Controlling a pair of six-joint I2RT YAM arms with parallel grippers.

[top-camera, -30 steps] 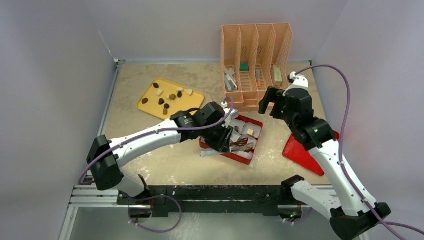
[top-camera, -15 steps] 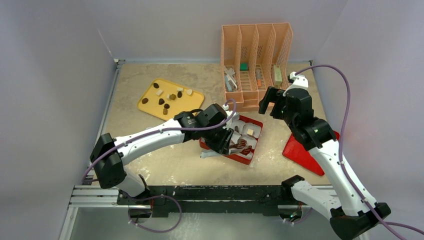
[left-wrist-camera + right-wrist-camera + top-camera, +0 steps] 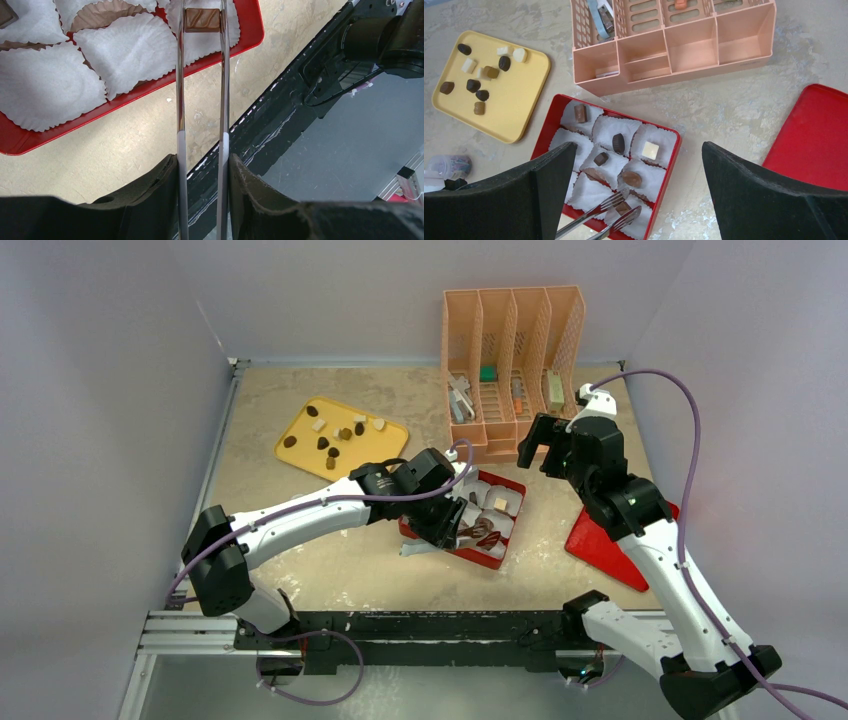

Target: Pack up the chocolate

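A yellow tray (image 3: 300, 435) sits back left on the beige marbled table (image 3: 330, 570); a peach slotted organizer (image 3: 513, 340) stands at the back; before it a red box (image 3: 550, 125) lined with white paper cups (image 3: 605, 129), metal tongs (image 3: 591, 214) over its near corner; a red lid (image 3: 592, 542) lies right.

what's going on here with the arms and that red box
The left gripper is shut on a pair of metal tongs, which pinch a brown chocolate over a white paper cup near a corner of the red box. Several other cups already hold pieces. More chocolates wait on the yellow tray. The right gripper hangs open, holding nothing.
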